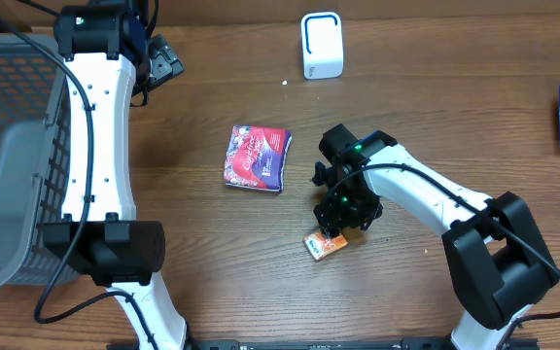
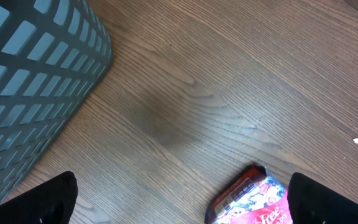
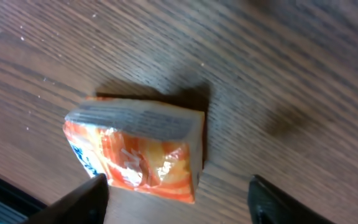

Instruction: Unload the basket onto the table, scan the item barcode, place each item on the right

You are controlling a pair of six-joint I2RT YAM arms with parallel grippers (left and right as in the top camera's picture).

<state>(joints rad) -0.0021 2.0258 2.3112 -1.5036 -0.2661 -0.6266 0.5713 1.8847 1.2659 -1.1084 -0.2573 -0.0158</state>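
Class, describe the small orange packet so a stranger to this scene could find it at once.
On the wooden table, find the right gripper, near the middle. Just beneath it lies the small orange packet. It is far smaller than the purple packet nearby, and orange-and-white.

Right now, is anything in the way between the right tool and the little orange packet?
No, nothing visible is in the way. The right tool hangs just over the orange packet, open, with one finger on each side of it. Around the packet there is only bare wooden table.
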